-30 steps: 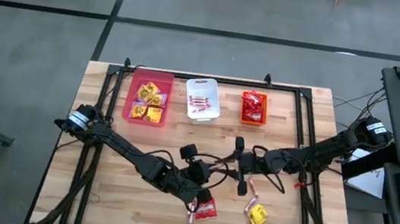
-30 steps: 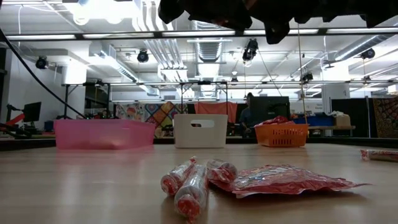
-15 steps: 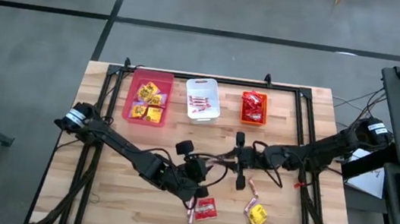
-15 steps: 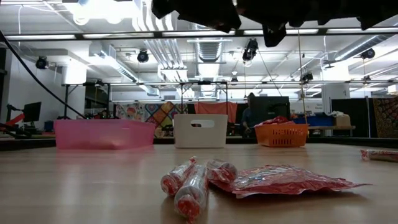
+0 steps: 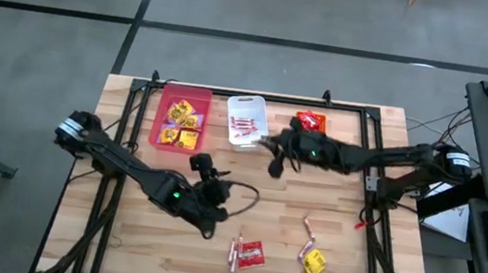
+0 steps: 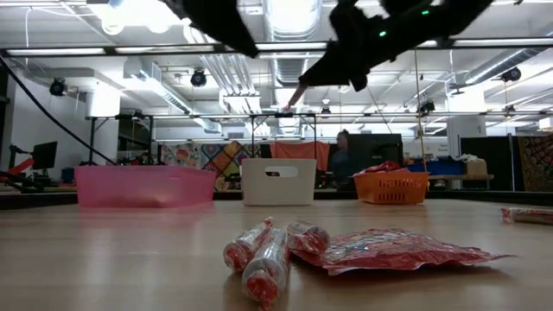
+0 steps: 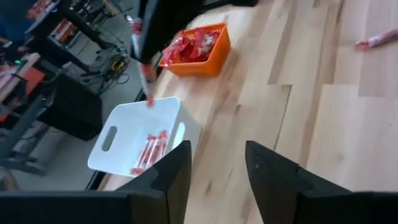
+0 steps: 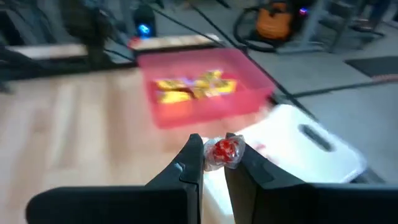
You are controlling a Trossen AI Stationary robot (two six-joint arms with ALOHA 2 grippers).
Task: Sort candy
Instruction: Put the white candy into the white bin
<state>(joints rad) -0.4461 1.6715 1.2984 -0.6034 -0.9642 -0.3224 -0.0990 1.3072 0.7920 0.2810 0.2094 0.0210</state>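
My right gripper is shut on a thin pinkish-red candy stick, held in the air over the right rim of the white bin. My left gripper stands open with nothing between its fingers, over the table's middle left, pointing toward the bins. A red packet and sticks lie flat near the table's near edge. A yellow packet and two sticks lie to their right. The pink bin holds yellow packets and the orange bin red ones. My right gripper pinches one end of the stick between its two fingers. The fingers come nearly level from the table's right side. The rest of the stick reaches beyond the fingertips and slants down, lifted clear above the white bin's rim.
The three bins stand in a row along the far edge, with sticks lying in the white one. Black frame rails run along both sides of the table. Bare wood lies between the bins and the loose candy.
My right gripper has swung with the stick from the table's middle toward the far edge, up to the white bin's right rim. My left gripper has drawn back from the loose candy toward the table's left. The candy on the table has stayed where it was.
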